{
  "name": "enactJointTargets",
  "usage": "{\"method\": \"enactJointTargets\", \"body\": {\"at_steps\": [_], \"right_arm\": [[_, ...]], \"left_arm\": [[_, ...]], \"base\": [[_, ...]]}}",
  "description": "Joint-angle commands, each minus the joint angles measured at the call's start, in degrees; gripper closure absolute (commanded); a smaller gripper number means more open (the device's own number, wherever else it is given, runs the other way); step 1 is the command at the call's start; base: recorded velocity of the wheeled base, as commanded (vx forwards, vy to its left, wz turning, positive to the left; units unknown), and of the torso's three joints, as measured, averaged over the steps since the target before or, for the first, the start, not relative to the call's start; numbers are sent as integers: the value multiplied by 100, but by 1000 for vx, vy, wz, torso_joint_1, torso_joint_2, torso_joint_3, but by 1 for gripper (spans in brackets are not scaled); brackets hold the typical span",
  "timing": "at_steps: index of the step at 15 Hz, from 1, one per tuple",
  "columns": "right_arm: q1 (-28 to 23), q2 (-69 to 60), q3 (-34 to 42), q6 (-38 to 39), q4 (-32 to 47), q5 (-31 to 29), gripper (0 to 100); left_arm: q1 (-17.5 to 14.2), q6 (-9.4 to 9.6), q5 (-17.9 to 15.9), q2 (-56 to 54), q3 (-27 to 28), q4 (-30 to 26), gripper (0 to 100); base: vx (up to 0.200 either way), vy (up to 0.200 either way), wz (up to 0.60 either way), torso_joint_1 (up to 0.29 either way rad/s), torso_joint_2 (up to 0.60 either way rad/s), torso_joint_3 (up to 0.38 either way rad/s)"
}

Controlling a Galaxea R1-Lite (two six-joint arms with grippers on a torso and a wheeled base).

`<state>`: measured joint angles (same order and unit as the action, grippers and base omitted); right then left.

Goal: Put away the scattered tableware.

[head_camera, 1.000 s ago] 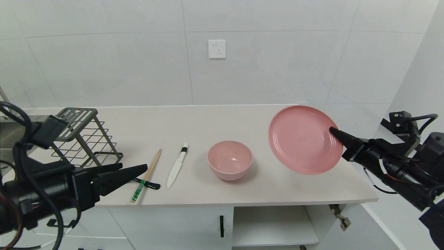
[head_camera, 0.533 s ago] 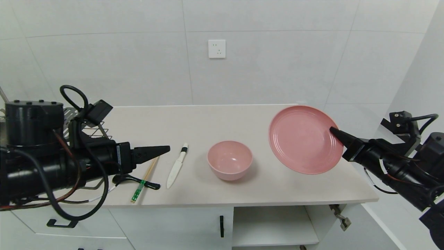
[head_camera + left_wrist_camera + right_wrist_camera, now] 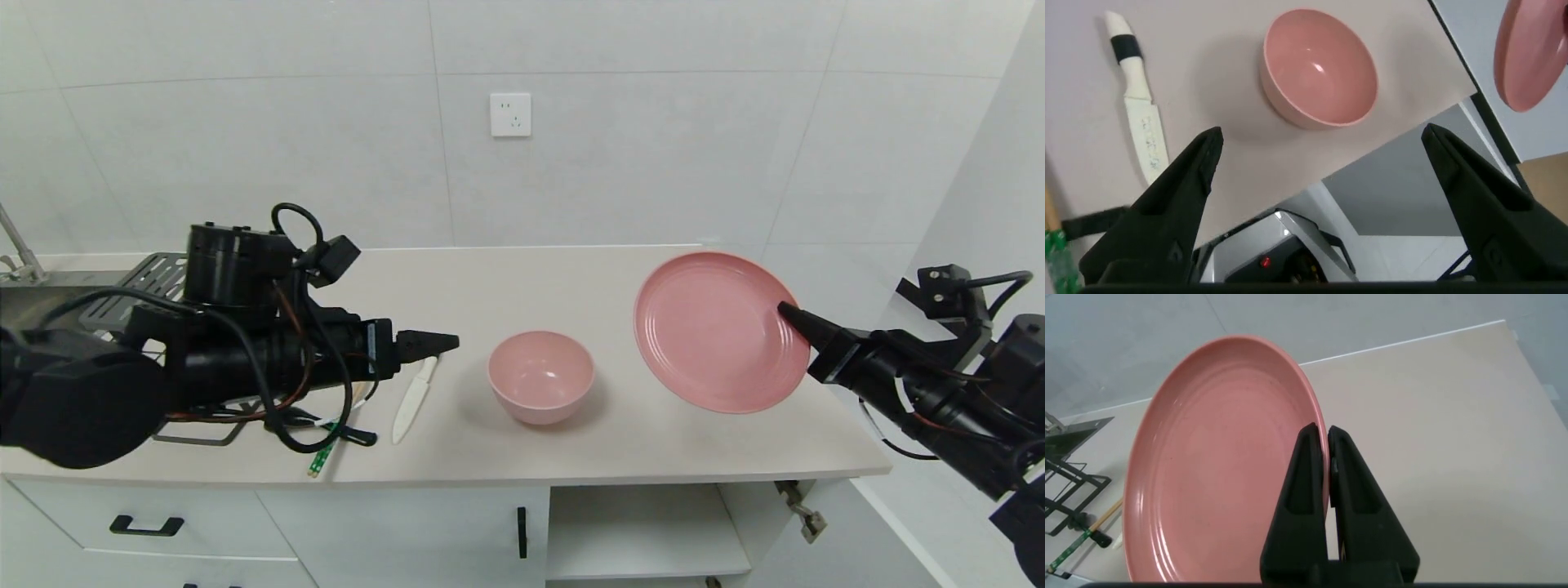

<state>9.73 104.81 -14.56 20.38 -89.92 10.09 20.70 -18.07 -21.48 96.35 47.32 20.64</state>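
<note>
One pink bowl (image 3: 540, 376) stands upright in the middle of the counter (image 3: 506, 278); the left gripper (image 3: 445, 342), jaws spread wide, hovers just left of it. I judge it should close over the bowl's near wall without pushing it. The right gripper (image 3: 785, 311) pinches the tilted pink plate (image 3: 710, 327) above the right end.

Black left arm (image 3: 245, 359) and right arm (image 3: 922, 392), draped with looping cables; 2 tapered black fingers (image 3: 1167, 204) each.
</note>
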Motion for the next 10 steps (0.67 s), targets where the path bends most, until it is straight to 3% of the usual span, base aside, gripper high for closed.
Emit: {"method": "enactJointTargets", "body": {"at_steps": [1,10], "right_arm": [[-24,13,14,1,-8,1,100],[-278,39,-100,-8,-8,10,100]], "left_arm": [[154,5,30,630,260,19,0],[417,14,118,2151,1525,-7,0]], "base": [[0,0,0,0,0,0],[0,0,0,0,0,0]]}}
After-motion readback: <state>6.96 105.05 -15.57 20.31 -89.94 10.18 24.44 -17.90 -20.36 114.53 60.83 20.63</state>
